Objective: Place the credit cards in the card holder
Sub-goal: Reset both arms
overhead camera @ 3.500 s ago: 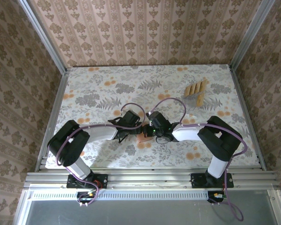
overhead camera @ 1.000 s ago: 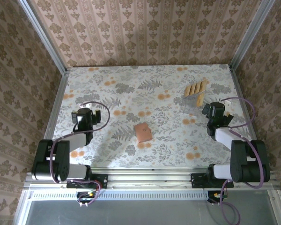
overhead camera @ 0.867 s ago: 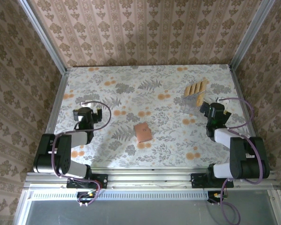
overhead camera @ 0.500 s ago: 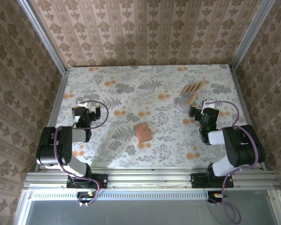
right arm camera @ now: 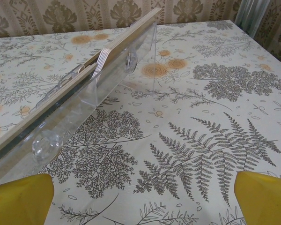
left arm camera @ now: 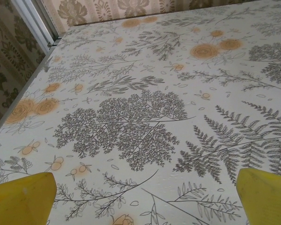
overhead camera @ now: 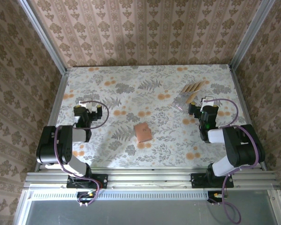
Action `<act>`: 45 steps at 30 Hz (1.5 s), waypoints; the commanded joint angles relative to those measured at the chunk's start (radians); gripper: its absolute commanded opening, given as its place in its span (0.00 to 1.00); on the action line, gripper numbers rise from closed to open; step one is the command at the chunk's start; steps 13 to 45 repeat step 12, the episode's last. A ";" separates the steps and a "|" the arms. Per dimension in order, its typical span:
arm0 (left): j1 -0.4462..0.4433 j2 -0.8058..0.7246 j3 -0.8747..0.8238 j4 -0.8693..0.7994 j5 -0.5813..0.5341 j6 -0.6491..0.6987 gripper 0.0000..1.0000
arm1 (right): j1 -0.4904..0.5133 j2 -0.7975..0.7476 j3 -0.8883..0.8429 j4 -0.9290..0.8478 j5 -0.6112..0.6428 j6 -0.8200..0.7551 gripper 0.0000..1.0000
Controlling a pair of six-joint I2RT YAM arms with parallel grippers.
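The card holder (overhead camera: 143, 132), a salmon-brown square, lies closed and flat at the table's centre, apart from both arms. Tan credit cards (overhead camera: 193, 87) stand on edge in a clear stand (overhead camera: 182, 104) at the back right. The right wrist view has their edges (right arm camera: 122, 41) running diagonally up the left. My right gripper (overhead camera: 197, 108) sits just right of that stand, open (right arm camera: 140, 206), with bare tablecloth between its yellow fingertips (right arm camera: 264, 199). My left gripper (overhead camera: 85, 108) rests at the left side, open (left arm camera: 145, 206), with only tablecloth between its fingertips (left arm camera: 21, 199).
The clear stand (right arm camera: 75, 105) lies close beside the right gripper's left finger. A metal frame edge (overhead camera: 56, 110) borders the table on the left, and another (overhead camera: 243, 105) on the right. Patterned walls close in the back. Floral tablecloth (overhead camera: 145, 93) stretches between the holder and the cards.
Both arms drew back from the card holder to the table's sides. In the last second the right gripper swung left to the card stand, which shifted slightly left; the left gripper barely moved.
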 commanded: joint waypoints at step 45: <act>0.000 0.000 -0.002 0.035 0.027 0.013 1.00 | -0.013 -0.001 0.010 0.011 -0.007 -0.009 1.00</act>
